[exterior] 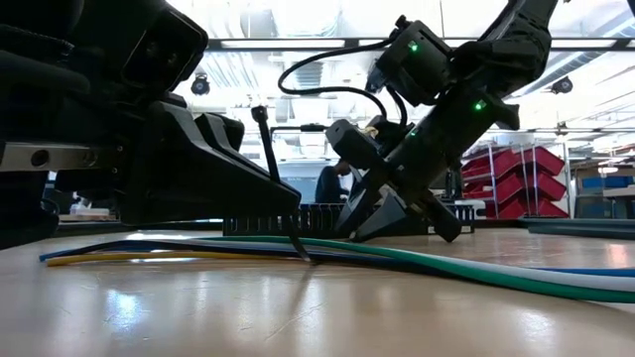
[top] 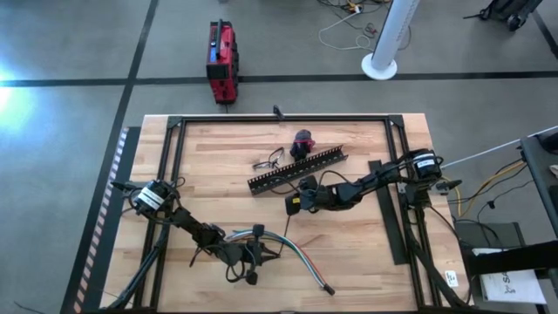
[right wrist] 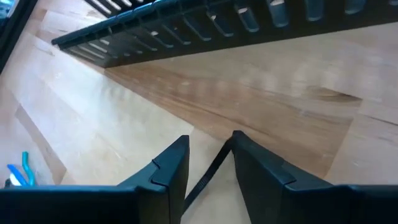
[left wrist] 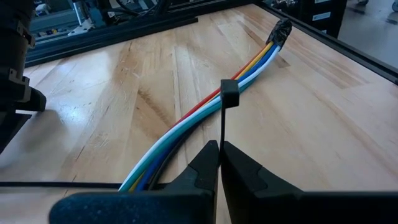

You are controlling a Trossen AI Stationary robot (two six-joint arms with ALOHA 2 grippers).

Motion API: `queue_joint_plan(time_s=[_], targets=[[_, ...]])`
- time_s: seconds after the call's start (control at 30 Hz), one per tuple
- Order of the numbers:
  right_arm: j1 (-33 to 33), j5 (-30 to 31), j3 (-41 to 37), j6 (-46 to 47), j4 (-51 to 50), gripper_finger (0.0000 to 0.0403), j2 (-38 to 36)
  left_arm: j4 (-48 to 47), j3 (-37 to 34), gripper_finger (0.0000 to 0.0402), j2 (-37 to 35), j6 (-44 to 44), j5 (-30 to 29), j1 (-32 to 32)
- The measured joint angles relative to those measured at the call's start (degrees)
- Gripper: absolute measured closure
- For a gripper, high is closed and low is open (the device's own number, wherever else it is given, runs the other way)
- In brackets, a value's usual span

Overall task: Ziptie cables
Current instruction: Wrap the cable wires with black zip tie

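The left gripper (left wrist: pixel 219 163), clenched on the thin black plastic ziptie (left wrist: pixel 224 121), sits near the front edge of the wooden bench (top: pixel 366 253). The ziptie's head stands upright over the bundle of green, white, blue and red cables (left wrist: pixel 205 118) lying along that front edge. The right gripper (right wrist: pixel 210 152), near the bench's middle, is closing on the ziptie's strip beside a long black slotted duct (top: pixel 296 169).
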Motion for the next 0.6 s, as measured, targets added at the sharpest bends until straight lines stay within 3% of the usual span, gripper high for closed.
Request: queue_joint_plan(time_s=[0.6], targets=[[1.71, -2.30, 0.13, -3.49, 3.30, 0.0339, 0.15, -0.02, 0.00, 0.0402, 0.00, 0.00, -0.01, 0.00]])
